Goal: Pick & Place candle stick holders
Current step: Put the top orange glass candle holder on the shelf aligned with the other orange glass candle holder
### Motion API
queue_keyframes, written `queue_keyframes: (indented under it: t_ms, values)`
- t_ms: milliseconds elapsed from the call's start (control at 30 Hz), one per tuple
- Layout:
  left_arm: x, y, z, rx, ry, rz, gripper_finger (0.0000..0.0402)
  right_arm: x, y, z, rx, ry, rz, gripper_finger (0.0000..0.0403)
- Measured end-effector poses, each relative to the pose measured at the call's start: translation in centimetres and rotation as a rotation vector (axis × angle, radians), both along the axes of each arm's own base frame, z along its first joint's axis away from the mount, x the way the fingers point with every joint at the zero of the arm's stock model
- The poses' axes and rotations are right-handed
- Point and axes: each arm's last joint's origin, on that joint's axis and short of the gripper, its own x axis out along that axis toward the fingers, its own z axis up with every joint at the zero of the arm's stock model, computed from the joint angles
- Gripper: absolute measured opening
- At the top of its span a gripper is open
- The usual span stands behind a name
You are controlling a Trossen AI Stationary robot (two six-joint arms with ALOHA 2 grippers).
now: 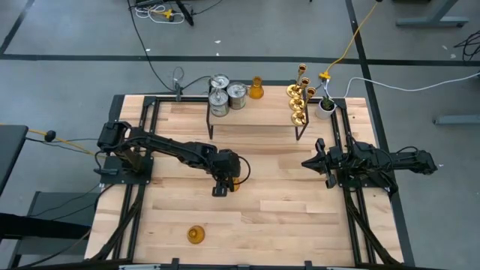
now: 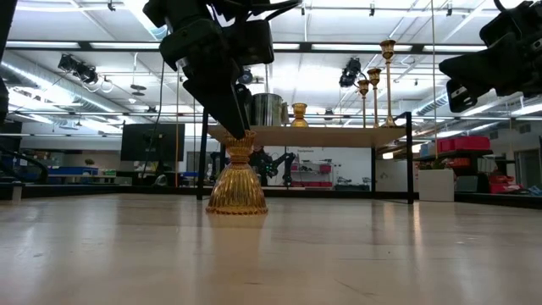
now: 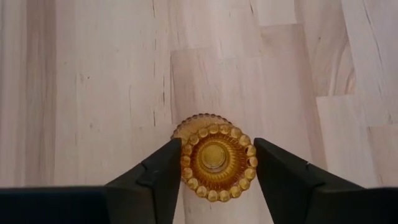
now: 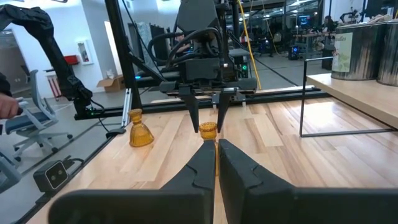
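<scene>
**Amber holder pinched at bench centre**

Left gripper [image 1: 227,180] down over mid-bench, fingers [image 3: 155,180] pressed against both sides of an amber holder [image 3: 214,158], clamped at its beaded top rim. Holder upright on the bench [image 1: 285,195], flared base flat on the wood in the low view [image 2: 237,182], neck between the dark fingers.

Second amber holder [image 1: 196,235] alone near the front edge, about 7 o'clock from the held one, well apart; also visible beside the left arm from the right wrist [image 4: 140,129].

Third amber holder [image 1: 256,88] up on the raised shelf [image 1: 255,120] at 12 o'clock. Just beside it toward 9 o'clock, three silvery metal cans [image 1: 225,94] clustered together. Toward 3 o'clock on the same shelf, the brass holders [image 1: 298,96] grouped closely. White pot with a green plant [image 1: 325,105] at the shelf's right end.

Right gripper [image 1: 319,161] parked at 3 o'clock on the bench, raised off the wood, fingers [image 4: 199,174] closed together on nothing, pointing toward the left arm.
</scene>
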Motion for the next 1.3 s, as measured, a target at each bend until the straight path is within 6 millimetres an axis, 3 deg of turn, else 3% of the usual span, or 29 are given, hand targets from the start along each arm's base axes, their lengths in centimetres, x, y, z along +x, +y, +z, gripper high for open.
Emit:
queue_keyframes:
  t_ms: [400,667,933,1300]
  values:
    - [0.0,0.0,0.1,-0.022,0.004,0.036,0.0185,0.0,0.0,0.0,0.000,0.000,0.000,0.0020]
    - [0.8,0.1,1.8,-0.033,-0.033,0.046,0.0184,0.0,0.0,0.0,0.000,0.000,0.000,0.0020]
    - [1.8,0.8,4.4,-0.097,-0.096,0.069,0.0185,0.0,0.0,0.0,0.000,0.000,0.000,0.0020]
    - [2.7,3.5,10.7,-0.104,-0.168,0.167,0.0184,0.0,0.0,0.0,0.000,0.000,0.000,0.0020]
